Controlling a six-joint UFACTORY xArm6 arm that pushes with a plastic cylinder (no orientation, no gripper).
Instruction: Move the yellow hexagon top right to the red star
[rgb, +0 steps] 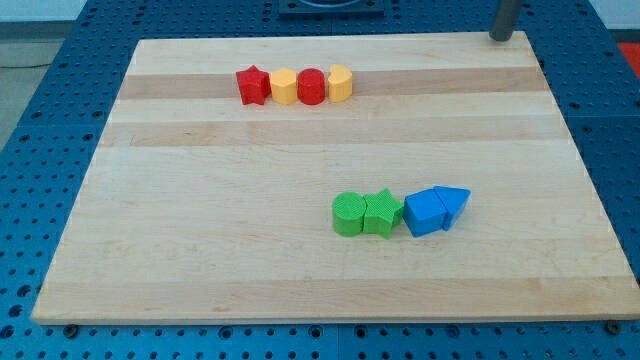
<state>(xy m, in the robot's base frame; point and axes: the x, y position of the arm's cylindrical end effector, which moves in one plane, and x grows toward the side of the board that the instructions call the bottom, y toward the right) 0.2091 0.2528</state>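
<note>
The red star (252, 85) lies at the view's upper left of the wooden board (200, 250). The yellow hexagon (284, 87) sits right next to it on its right, touching it. A red cylinder (312, 86) and a second yellow block (340, 83), whose shape is unclear, continue the same row to the right. My tip (499, 39) is at the board's top right corner, far to the right of this row and touching no block.
A second row lies at the lower middle: a green cylinder (348, 214), a green star (380, 212), a blue cube (425, 212) and a blue triangle (455, 202), each touching its neighbour. A blue perforated table surrounds the board.
</note>
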